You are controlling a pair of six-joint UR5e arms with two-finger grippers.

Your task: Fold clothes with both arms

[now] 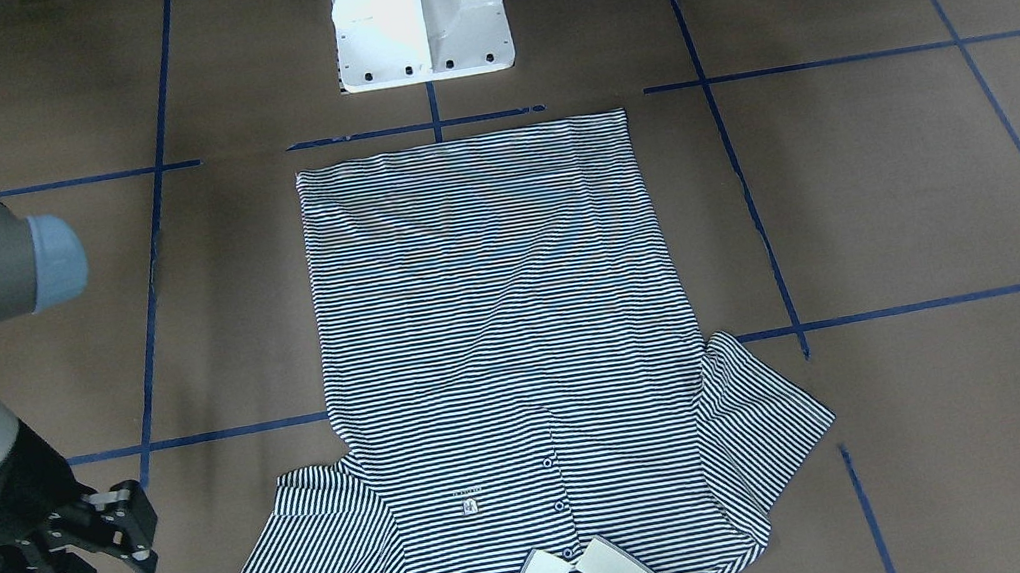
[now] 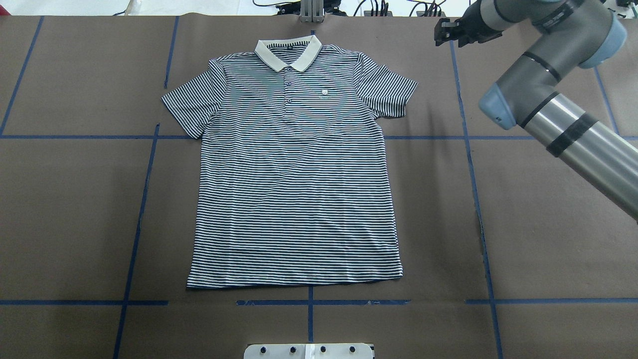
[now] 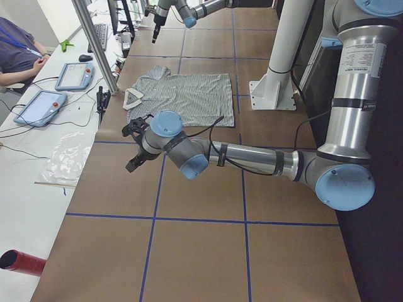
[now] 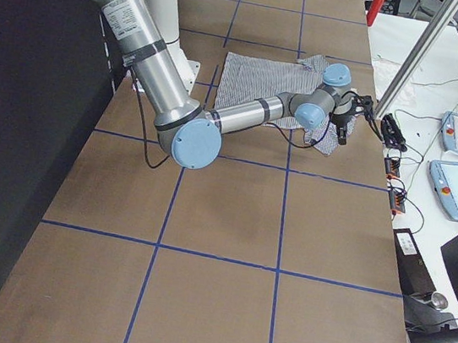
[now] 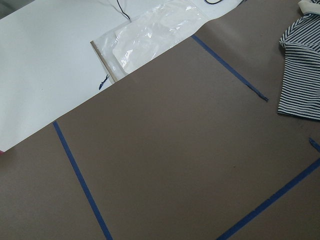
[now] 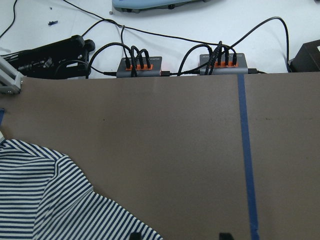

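Striped polo shirt [image 2: 294, 189] lying flat and face-up at mid-tabletop [image 2: 548, 249], both short sleeves spread, hem straight and nearest the white metal pedestal base [image 1: 419, 17], cream collar [image 2: 288, 52] towards the far edge; thin navy-and-white knit with shallow ripples, small dark buttons [image 2: 289, 85] and a small chest logo [image 2: 324, 92]; matt brown paper surface, ruled into squares by blue tape lines [image 1: 158, 228], one of which runs under the shirt. Right pincer [image 1: 111, 558], black, fingers apart and holding nothing, just beside the sleeve on the robot's right without touching it; left pincer [image 3: 135, 141] over bare paper beside the other sleeve, its fingers wide apart. Beyond the far edge, on a white bench: clear plastic bag [image 5: 155, 35], grey cable hubs with orange plugs [image 6: 140, 65], two teach pendants [image 3: 72, 75], an aluminium post [image 3: 94, 44], a red cylinder [image 3: 22, 261]; a seated person [image 3: 19, 56].
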